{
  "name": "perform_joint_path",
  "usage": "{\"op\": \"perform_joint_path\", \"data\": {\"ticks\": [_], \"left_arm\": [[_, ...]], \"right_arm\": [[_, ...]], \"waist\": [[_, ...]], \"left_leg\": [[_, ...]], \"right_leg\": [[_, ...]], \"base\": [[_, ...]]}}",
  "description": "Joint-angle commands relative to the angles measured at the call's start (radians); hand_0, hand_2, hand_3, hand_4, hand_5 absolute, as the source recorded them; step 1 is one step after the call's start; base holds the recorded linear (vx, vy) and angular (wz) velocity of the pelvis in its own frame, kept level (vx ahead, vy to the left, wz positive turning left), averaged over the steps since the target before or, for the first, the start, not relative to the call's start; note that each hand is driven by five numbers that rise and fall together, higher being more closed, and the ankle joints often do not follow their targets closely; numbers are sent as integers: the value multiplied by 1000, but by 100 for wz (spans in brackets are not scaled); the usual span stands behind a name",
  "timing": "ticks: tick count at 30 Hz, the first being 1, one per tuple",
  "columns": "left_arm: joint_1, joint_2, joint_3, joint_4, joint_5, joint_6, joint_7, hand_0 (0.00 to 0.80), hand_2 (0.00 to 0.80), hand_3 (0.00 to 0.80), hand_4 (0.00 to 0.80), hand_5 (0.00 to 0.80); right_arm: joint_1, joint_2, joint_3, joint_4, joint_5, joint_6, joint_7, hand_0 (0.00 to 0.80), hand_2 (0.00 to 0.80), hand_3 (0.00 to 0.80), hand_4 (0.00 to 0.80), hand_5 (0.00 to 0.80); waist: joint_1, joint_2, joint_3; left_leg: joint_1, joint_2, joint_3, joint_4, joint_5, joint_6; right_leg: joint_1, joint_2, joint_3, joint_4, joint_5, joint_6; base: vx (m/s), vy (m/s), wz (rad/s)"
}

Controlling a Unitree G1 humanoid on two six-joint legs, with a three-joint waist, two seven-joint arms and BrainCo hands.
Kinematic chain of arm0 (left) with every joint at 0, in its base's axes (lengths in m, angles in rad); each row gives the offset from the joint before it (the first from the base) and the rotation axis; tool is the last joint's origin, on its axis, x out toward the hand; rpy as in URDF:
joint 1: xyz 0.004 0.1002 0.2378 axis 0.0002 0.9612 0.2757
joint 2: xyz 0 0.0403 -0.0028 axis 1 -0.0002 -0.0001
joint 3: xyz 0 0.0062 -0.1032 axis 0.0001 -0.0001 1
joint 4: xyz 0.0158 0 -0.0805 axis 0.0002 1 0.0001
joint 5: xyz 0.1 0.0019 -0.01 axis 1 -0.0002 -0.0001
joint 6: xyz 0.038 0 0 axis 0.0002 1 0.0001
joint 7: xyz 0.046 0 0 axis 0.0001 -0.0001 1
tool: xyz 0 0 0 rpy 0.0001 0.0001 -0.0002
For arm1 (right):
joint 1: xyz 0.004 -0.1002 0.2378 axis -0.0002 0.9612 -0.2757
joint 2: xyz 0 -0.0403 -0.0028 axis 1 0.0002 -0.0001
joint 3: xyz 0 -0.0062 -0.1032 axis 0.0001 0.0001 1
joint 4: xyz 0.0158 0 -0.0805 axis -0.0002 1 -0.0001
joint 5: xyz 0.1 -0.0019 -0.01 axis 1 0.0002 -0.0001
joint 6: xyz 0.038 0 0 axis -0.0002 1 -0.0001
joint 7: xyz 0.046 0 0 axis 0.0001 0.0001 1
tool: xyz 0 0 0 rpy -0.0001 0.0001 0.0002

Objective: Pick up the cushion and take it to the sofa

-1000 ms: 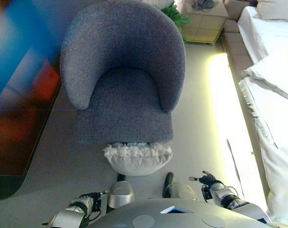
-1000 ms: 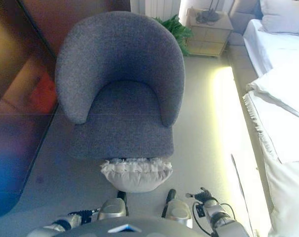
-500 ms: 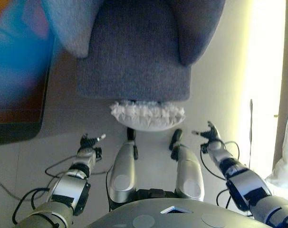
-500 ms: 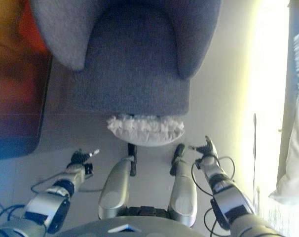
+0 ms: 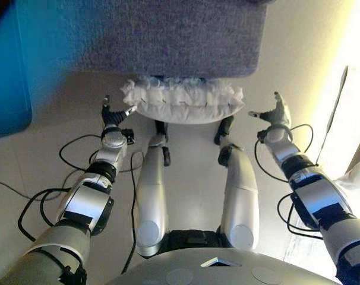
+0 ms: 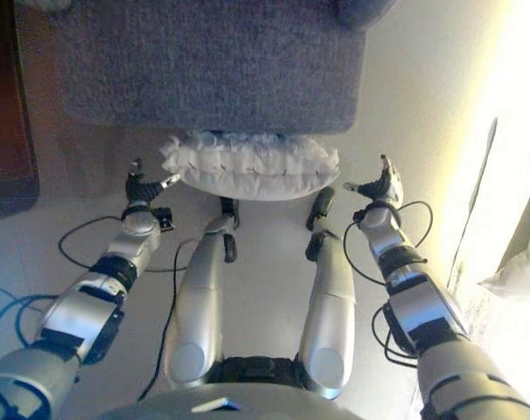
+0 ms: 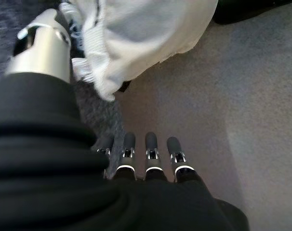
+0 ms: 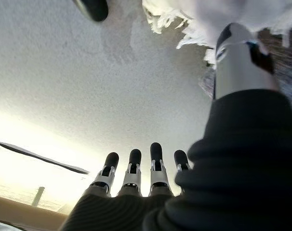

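Note:
A white cushion [image 5: 181, 103] with a frilled edge lies on the floor against the front of the grey armchair [image 5: 168, 35]. My left hand [image 5: 113, 115] is open just left of the cushion's left end, its thumb close to the frill. My right hand [image 5: 275, 113] is open just right of the cushion's right end, a small gap away. Neither hand holds anything. In the left wrist view the cushion [image 7: 136, 33] shows past my straight fingers [image 7: 151, 147]. In the right wrist view its frilled edge [image 8: 194, 19] shows beyond my thumb [image 8: 240, 60].
The armchair's seat front fills the top of the head views. A dark panel [image 5: 8, 77] stands at the far left. A bright strip of floor and a white bed edge [image 6: 519, 271] lie at the right.
The camera has tilted further down, so the armchair slid up partly out of view. Both arms have reached forward, and each hand is now beside an end of the cushion.

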Motion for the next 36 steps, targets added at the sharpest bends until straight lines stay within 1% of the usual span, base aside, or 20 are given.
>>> {"op": "perform_joint_path", "data": {"ticks": [1, 5, 8, 11, 12, 17, 19, 21, 23, 24, 25, 26, 27, 28, 29, 30, 32, 33, 34, 36], "left_arm": [[3, 43, 17, -48, -13, -89, -68, 0, 0, 0, 0, 0], [-33, 64, -5, -60, -34, -106, -73, 0, 0, 0, 0, 0], [-58, 87, -6, -62, -62, -123, -105, 0, 0, 0, 0, 0], [-73, 101, -13, -72, -82, -134, -144, 0, 0, 0, 0, 0], [-68, 100, -16, -71, -85, -135, -150, 0, 0, 0, 0, 0], [-87, 106, -15, -56, -136, -141, -224, 0, 0, 0, 0, 0], [-86, 102, -15, -61, -159, -145, -247, 0, 0, 0, 0, 0], [-91, 102, -12, -65, -188, -147, -282, 0, 0, 0, 0, 0], [-102, 89, -19, -45, -237, -176, -340, 0, 0, 0, 0, 0], [-101, 67, -17, -61, -248, -177, -358, 0, 0, 0, 0, 0], [-114, 60, -12, -74, -258, -168, -385, 0, 0, 0, 0, 0], [-110, 52, -21, -87, -264, -162, -399, 0, 0, 0, 0, 0], [-112, 50, -25, -100, -277, -150, -414, 0, 0, 0, 0, 0], [-117, 53, -27, -120, -295, -128, -452, 0, 0, 0, 0, 0], [-133, 64, -28, -133, -304, -119, -475, 0, 0, 0, 0, 0], [-128, 70, -39, -145, -326, -108, -508, 0, 0, 0, 0, 0], [-131, 78, -48, -157, -346, -105, -534, 0, 0, 0, 0, 0], [-134, 85, -53, -166, -364, -103, -559, 0, 0, 0, 0, 0], [-164, 97, -76, -171, -388, -74, -587, 0, 0, 0, 0, 0], [-188, 124, -83, -164, -415, -53, -642, 0, 0, 0, 0, 0]], "right_arm": [[15, -89, 30, -54, 6, -24, -32, 0, 0, 0, 0, 0], [-35, -121, 48, -61, -20, -49, -15, 0, 0, 0, 0, 0], [-70, -146, 76, -64, -24, -68, 13, 0, 0, 0, 0, 0], [-97, -168, 101, -75, -11, -91, 55, 0, 0, 0, 0, 0], [-93, -169, 106, -74, -11, -97, 60, 0, 0, 0, 0, 0], [-138, -180, 155, -73, -18, -136, 157, 0, 0, 0, 0, 0], [-143, -179, 165, -77, -18, -152, 170, 0, 0, 0, 0, 0], [-153, -184, 170, -81, -19, -188, 192, 0, 0, 0, 0, 0], [-148, -137, 163, -74, -63, -208, 165, 0, 0, 0, 0, 0], [-147, -127, 166, -64, -67, -240, 168, 0, 0, 0, 0, 0], [-149, -119, 168, -76, -64, -257, 178, 0, 0, 0, 0, 0], [-137, -104, 185, -97, -58, -248, 176, 0, 0, 0, 0, 0], [-136, -102, 189, -117, -57, -239, 187, 0, 0, 0, 0, 0], [-136, -109, 193, -143, -49, -234, 225, 0, 0, 0, 0, 0], [-151, -121, 196, -157, -41, -234, 245, 0, 0, 0, 0, 0], [-149, -128, 206, -166, -28, -238, 266, 0, 0, 0, 0, 0], [-157, -142, 215, -176, -9, -249, 288, 0, 0, 0, 0, 0], [-163, -154, 219, -187, 9, -265, 307, 0, 0, 0, 0, 0], [-236, -196, 214, -129, 74, -302, 405, 0, 0, 0, 0, 0], [-269, -241, 223, -96, 153, -365, 500, 0, 0, 0, 0, 0]], "waist": [[-19, 44, -2], [-27, 56, -2], [-27, 61, -2], [-30, 65, -2], [-31, 66, -2], [-33, 73, -2], [-33, 75, -2], [-33, 77, -2], [-36, 85, -2], [-39, 89, -2], [-39, 90, -2], [-42, 90, -2], [-44, 89, -2], [-45, 88, -2], [-44, 88, -2], [-44, 86, -2], [-43, 84, -2], [-43, 82, -2], [-37, 82, -2], [-32, 76, -2]], "left_leg": [[-112, -8, -22, 54, -10, 11], [-213, 2, -9, 113, -27, 10], [-293, 16, -6, 162, -39, 9], [-357, 19, -7, 214, -57, 8], [-349, 20, -13, 241, -98, -2], [-422, 24, -9, 295, -116, -2], [-439, 24, -8, 309, -118, -4], [-457, 24, -7, 311, -109, -4], [-467, 22, -3, 315, -121, -9], [-473, 21, 0, 317, -122, -7], [-498, 23, 8, 294, -81, 3], [-491, 25, 0, 327, -126, -9], [-499, 27, 1, 333, -127, -10], [-510, 31, 3, 341, -127, -11], [-531, 35, 10, 318, -84, -2], [-521, 35, 2, 348, -126, -14], [-531, 36, -2, 356, -127, -16], [-537, 37, -4, 361, -127, -16], [-540, 37, -7, 370, -131, -18], [-562, 37, -21, 398, -135, -22]], "right_leg": [[-78, 25, 71, 42, 5, 33], [-179, 31, 80, 117, -16, 24], [-256, 28, 89, 180, -32, 21], [-318, 24, 101, 234, -44, 23], [-310, 23, 110, 263, -84, 33], [-380, 20, 127, 322, -102, 37], [-398, 19, 130, 338, -104, 40], [-415, 19, 132, 339, -95, 40], [-427, 25, 142, 350, -112, 41], [-439, 24, 147, 353, -108, 46], [-464, 24, 143, 330, -68, 37], [-455, 24, 152, 361, -111, 48], [-461, 23, 153, 365, -111, 49], [-472, 20, 154, 370, -111, 48], [-494, 17, 147, 346, -69, 39], [-481, 14, 152, 374, -108, 49], [-487, 13, 151, 377, -108, 49], [-493, 12, 150, 382, -108, 49], [-494, 11, 148, 385, -106, 53], [-504, 6, 141, 408, -107, 56]], "base": [[-34, 67, 2], [-31, 70, -2], [-2, 38, -9], [42, 23, -5], [101, 19, 1], [32, 26, -4], [29, 28, 0], [10, 22, 0], [22, 75, -2], [-69, 52, -1], [0, 0, 0], [0, 0, 0], [115, -18, 2], [-65, -11, 2], [28, -30, 4], [17, -30, 4], [60, -42, 8], [28, -81, 6], [26, -91, 2], [18, -91, -1]]}}
